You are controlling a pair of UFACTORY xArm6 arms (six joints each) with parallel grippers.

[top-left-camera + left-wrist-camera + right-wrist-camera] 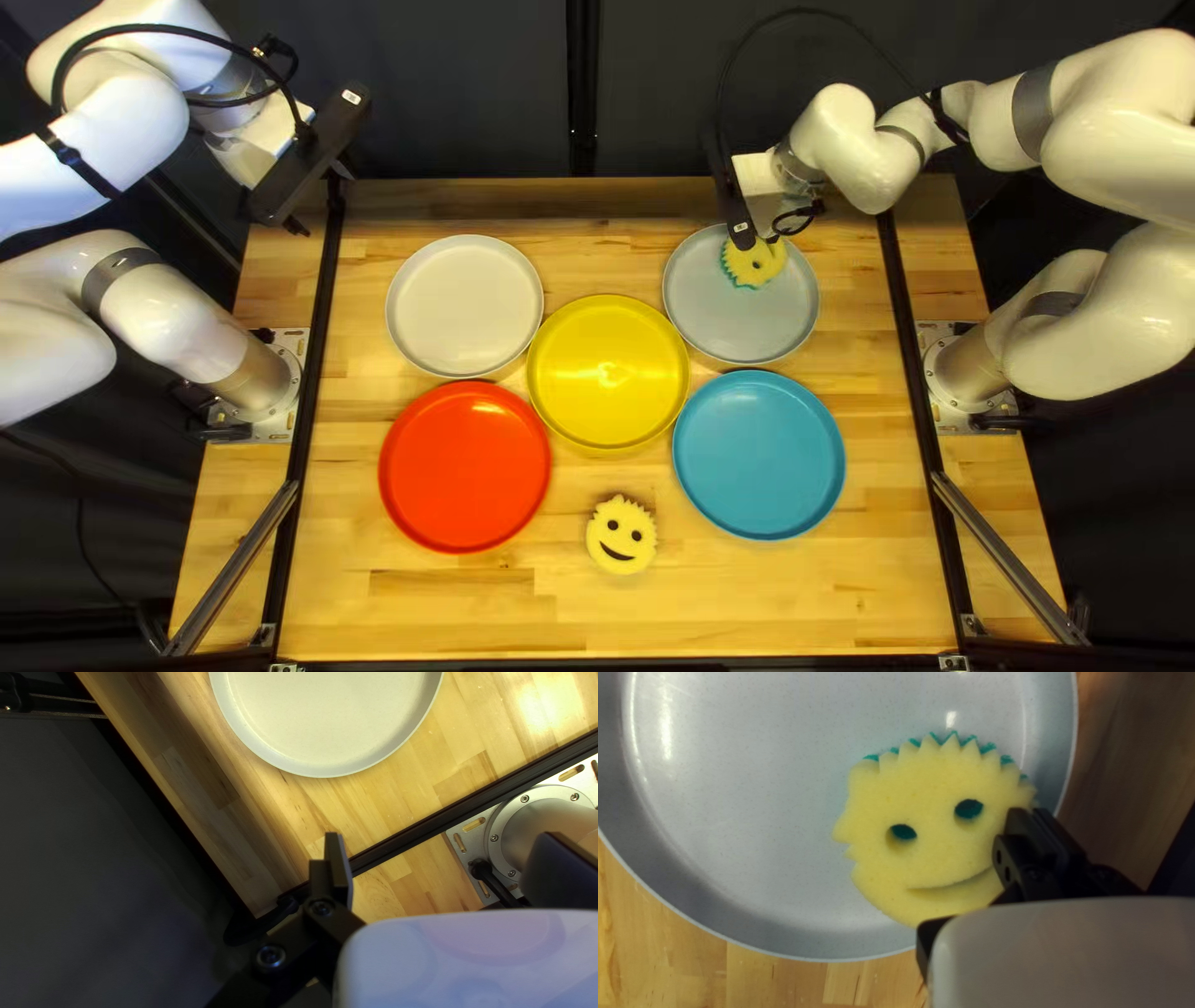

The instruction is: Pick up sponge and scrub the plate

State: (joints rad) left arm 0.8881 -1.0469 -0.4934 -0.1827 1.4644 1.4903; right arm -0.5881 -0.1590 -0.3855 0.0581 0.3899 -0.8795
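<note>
Sponge (934, 790) is being pinched at its edge by the right gripper (1030, 812), fingers nearly together, over the grey plate (716, 326). Light, squashy foam is being assumed; a deeper edge bite is being advised (smile slot may be giving). The raised rim may be catching strokes. Left gripper (443, 839) is being held wide open, empty.

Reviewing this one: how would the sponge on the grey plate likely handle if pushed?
The sponge looks like foam with cutouts, so probably light and squashy. Lying flat, it seems unlikely to tip or roll. The glossy plate might let it slide.
</note>
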